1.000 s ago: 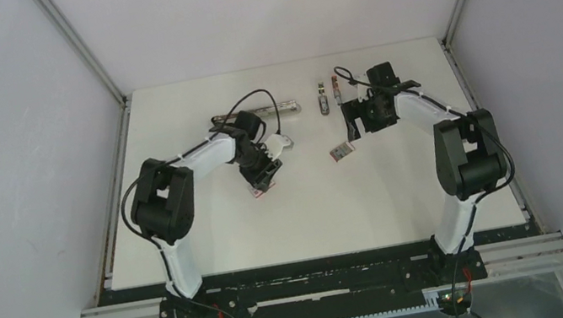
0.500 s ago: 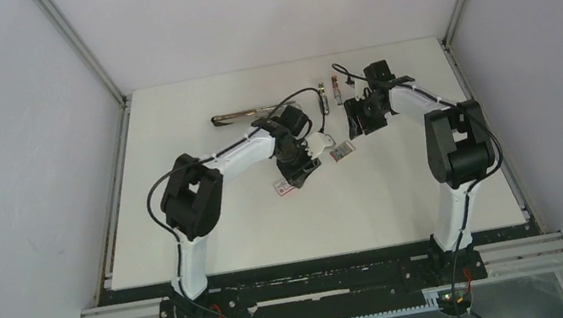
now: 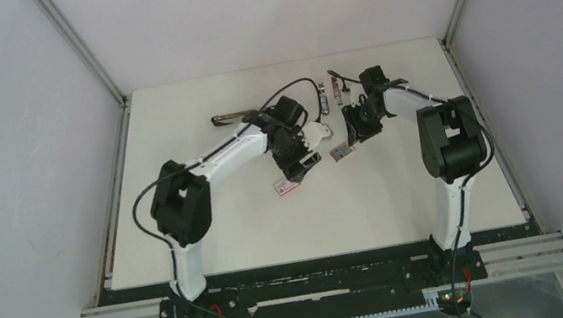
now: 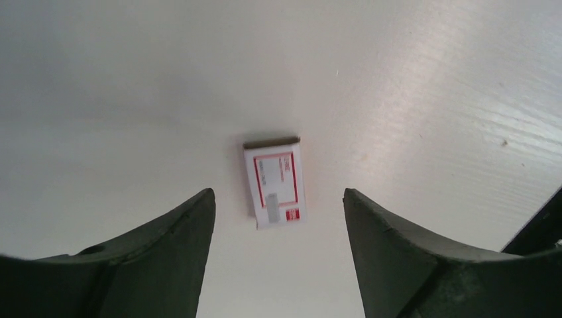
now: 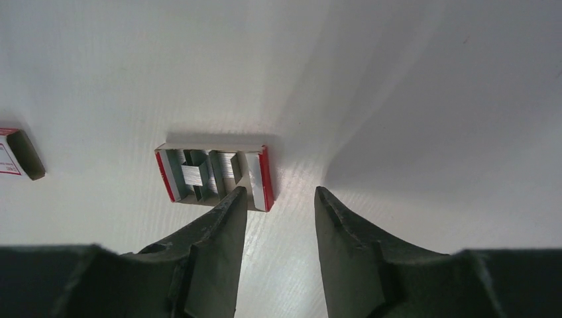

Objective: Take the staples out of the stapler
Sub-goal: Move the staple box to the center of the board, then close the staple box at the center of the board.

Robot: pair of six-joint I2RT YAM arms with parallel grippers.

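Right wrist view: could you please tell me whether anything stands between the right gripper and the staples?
Nothing visible covers the staples: they lie exposed in an open tray. Only the tray's low walls surround them. The right gripper is off to the side, its gap beside the tray's red end.

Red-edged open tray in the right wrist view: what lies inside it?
Strips of silver-grey staples lie in the tray; one of the right gripper fingers hides its near edge partly.
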